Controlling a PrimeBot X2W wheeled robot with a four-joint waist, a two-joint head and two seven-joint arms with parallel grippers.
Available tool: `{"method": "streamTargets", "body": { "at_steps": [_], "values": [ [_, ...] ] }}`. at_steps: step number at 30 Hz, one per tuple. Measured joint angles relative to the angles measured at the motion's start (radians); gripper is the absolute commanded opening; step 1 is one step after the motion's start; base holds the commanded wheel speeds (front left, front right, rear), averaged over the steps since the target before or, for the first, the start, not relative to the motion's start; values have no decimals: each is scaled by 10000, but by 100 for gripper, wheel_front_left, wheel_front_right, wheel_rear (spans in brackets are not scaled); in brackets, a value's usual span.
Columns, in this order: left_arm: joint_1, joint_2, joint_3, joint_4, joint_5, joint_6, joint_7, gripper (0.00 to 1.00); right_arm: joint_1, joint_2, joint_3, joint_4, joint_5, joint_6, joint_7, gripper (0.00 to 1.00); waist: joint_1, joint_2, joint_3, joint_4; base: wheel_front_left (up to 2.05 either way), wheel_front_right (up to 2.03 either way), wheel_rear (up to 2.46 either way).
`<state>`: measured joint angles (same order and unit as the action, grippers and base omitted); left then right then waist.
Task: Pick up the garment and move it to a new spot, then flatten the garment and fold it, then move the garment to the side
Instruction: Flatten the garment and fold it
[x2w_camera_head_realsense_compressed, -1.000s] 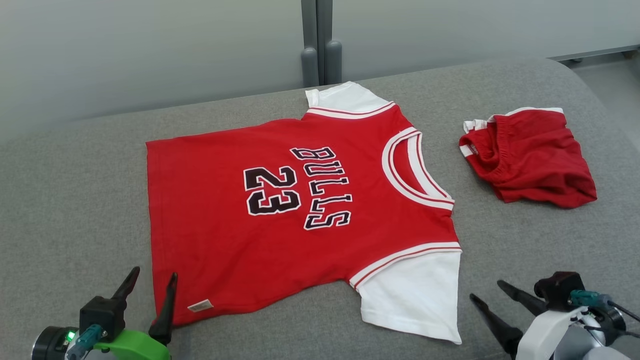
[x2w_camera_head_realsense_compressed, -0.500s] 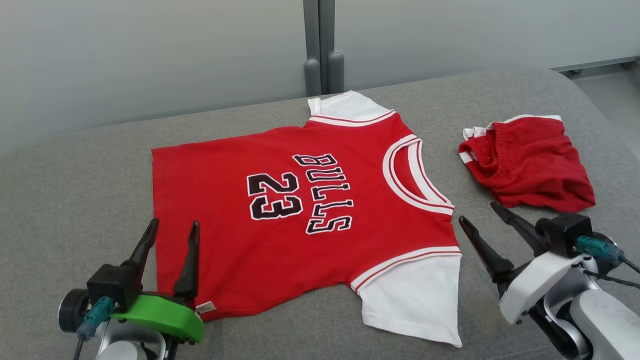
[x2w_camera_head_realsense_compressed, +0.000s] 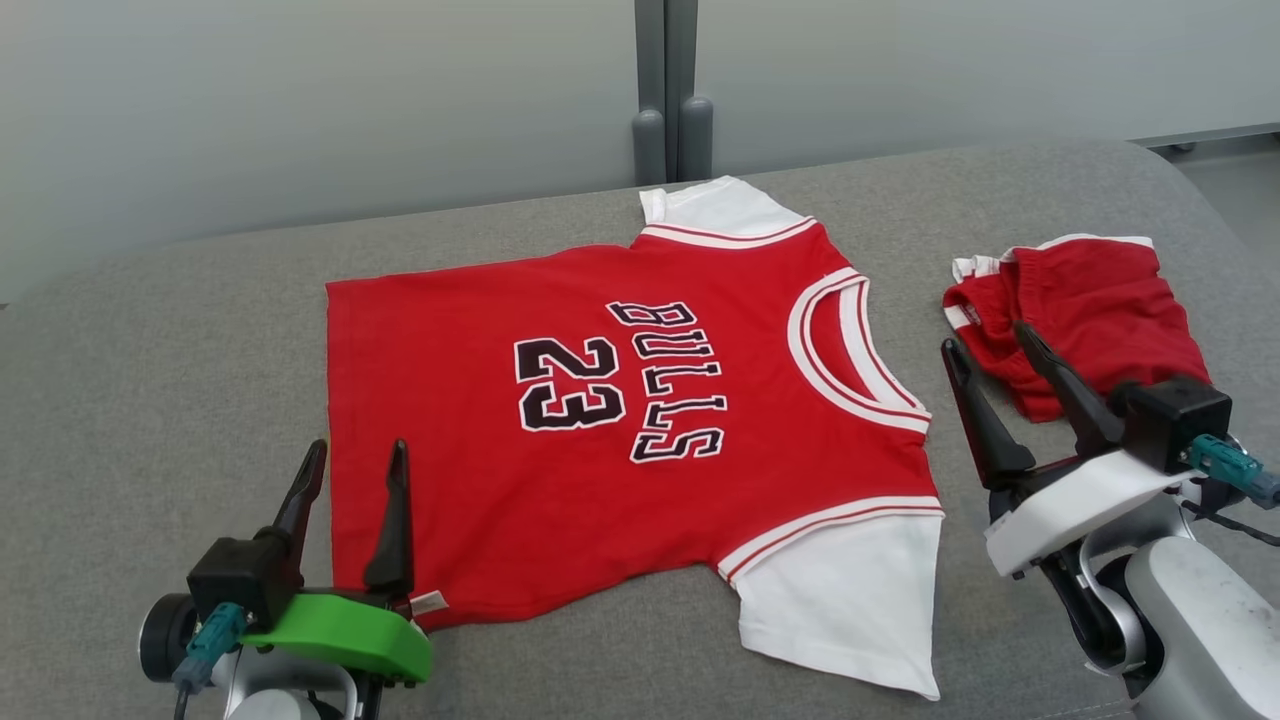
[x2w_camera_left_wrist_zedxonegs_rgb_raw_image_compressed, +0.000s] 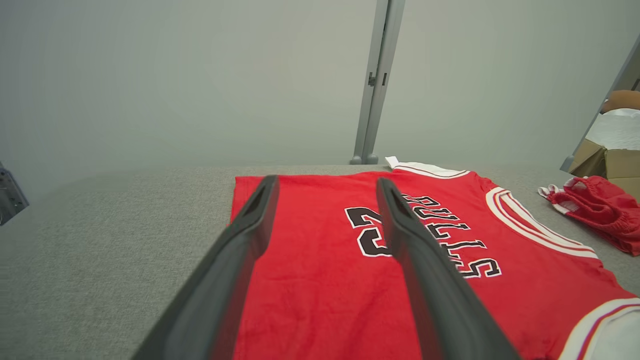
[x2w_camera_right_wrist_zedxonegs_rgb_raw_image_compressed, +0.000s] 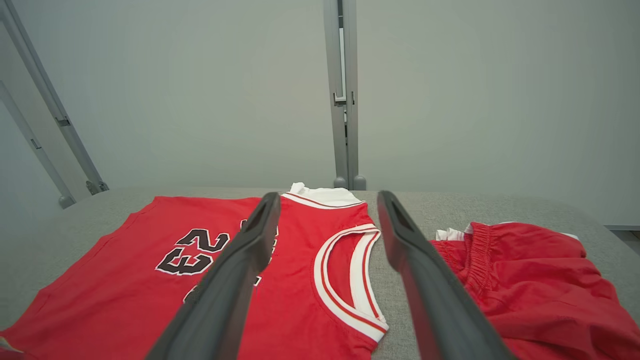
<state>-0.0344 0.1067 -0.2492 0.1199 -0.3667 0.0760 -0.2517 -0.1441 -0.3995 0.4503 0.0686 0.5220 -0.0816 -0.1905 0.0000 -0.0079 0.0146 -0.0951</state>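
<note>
Bulls jersey (x2w_camera_head_realsense_compressed: 600, 400) lies flat at frame centre, not folded; fold and side move remain. Wide and empty: left tool (x2w_camera_head_realsense_compressed: 359, 447), right tool (x2w_camera_head_realsense_compressed: 985, 337).

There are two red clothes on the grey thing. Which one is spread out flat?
The big jersey with BULLS 23 and white sleeves. It lies spread flat, while the smaller red shorts beside its collar sit crumpled.

Left pincer (x2w_camera_head_realsense_compressed: 358, 447): standing wide open at 7 o'clock, both fingers pointing toward 12, holding nothing.
Right pincer (x2w_camera_head_realsense_compressed: 985, 337): standing wide open at 4 o'clock, both fingers leaning toward 11, holding nothing.
</note>
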Motion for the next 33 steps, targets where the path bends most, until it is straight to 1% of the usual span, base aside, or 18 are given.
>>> {"method": "streamTargets", "body": {
  "at_steps": [3,8,13,15,21,33],
  "values": [
    [90,-6,96,-6,0,52,0,100,1,221,-36,79,59,-10,-104,100,0,0,14,97,0,0,0],
    [347,-36,199,-8,2,155,0,100,6,301,-132,280,61,-173,-165,100,0,0,-15,219,0,0,0],
    [506,-54,196,6,10,186,0,100,94,514,-201,472,35,-188,-293,100,0,0,-55,260,0,0,0],
    [578,-75,190,31,17,209,0,100,124,533,-215,568,31,-255,-305,100,0,0,-76,281,0,0,0],
    [639,-199,176,65,31,213,0,100,249,629,-217,727,-58,-272,-382,100,0,0,-146,328,0,0,0],
    [852,-219,176,96,31,259,0,100,312,826,-219,926,-222,-274,-474,100,0,0,-258,377,0,0,0]
  ]
}}
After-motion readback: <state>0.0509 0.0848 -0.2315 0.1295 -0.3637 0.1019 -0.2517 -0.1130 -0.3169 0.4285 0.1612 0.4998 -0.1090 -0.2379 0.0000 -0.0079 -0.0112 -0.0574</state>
